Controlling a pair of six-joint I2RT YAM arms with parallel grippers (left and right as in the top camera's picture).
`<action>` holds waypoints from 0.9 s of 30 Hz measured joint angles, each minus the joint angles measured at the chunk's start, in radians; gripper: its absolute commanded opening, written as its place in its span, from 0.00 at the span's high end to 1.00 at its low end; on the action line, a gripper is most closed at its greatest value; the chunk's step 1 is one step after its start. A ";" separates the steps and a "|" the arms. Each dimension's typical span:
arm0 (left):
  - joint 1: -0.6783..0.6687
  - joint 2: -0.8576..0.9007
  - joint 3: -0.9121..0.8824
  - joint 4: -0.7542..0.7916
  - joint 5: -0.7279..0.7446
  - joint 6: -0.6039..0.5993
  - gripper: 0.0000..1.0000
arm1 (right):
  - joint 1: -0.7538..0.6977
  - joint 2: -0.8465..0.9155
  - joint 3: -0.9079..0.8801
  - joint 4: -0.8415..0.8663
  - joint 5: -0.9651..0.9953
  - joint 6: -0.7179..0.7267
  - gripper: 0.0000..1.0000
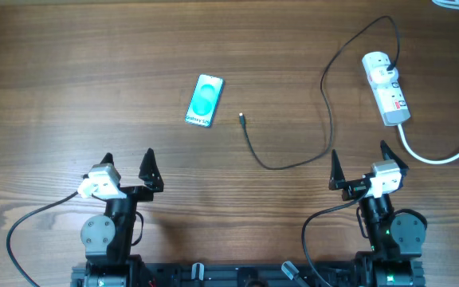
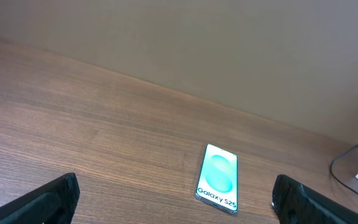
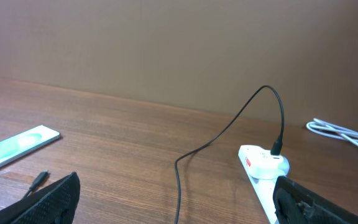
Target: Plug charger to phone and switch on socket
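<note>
Black charger cable (image 3: 178, 180) runs from the socket (image 1: 386, 89), far right, its metal tip loose near the phone (image 1: 205, 100) on the surface (image 1: 70, 72). My left jaws and right jaws stand spread, empty, well apart from these. Risk: thin tip slips my pinch; unheld phone skids on insertion.

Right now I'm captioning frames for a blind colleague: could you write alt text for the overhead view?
A cyan-screened phone lies on a wooden table, the tip of the charger just right of it, not touching; its black cable loops to the white socket at far right. The left gripper and right gripper sit open at the bottom.
</note>
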 measured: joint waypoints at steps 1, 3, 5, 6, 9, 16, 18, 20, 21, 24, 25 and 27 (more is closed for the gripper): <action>0.000 0.000 0.000 0.000 0.000 0.000 0.00 | 0.000 0.000 0.000 0.000 0.000 0.000 0.00; 0.000 0.000 0.000 0.000 0.000 0.000 0.00 | 0.000 0.000 0.000 0.000 0.000 0.000 0.00; 0.000 0.000 0.000 0.000 0.000 0.000 0.00 | 0.000 0.000 0.000 0.000 0.000 0.000 0.00; 0.000 0.000 0.000 0.000 0.000 0.000 0.00 | 0.000 0.000 0.000 0.000 0.000 0.000 0.00; 0.000 0.000 0.000 0.000 0.000 0.000 0.00 | 0.000 0.000 0.000 0.000 0.000 0.000 0.00; 0.000 0.000 0.000 0.002 0.000 0.000 0.00 | 0.000 0.000 0.000 0.000 0.000 0.000 0.00; 0.000 0.000 0.000 0.012 0.000 0.000 0.00 | 0.000 0.000 0.000 0.000 0.000 0.000 0.00; 0.000 0.000 0.000 0.040 0.001 0.000 0.00 | 0.000 0.000 0.000 0.000 0.000 0.000 0.00; 0.000 0.000 0.000 0.063 0.005 0.000 0.00 | 0.000 0.000 0.000 0.000 0.000 0.000 0.00; 0.000 0.000 0.010 0.076 0.035 0.000 0.00 | 0.000 0.000 0.000 0.000 0.000 0.000 0.00; 0.000 0.000 0.021 0.069 0.052 0.000 0.00 | 0.000 0.000 0.000 0.000 0.000 0.000 0.00; 0.000 0.000 0.076 0.039 0.085 0.000 0.00 | 0.000 0.000 0.000 0.000 0.000 0.000 0.00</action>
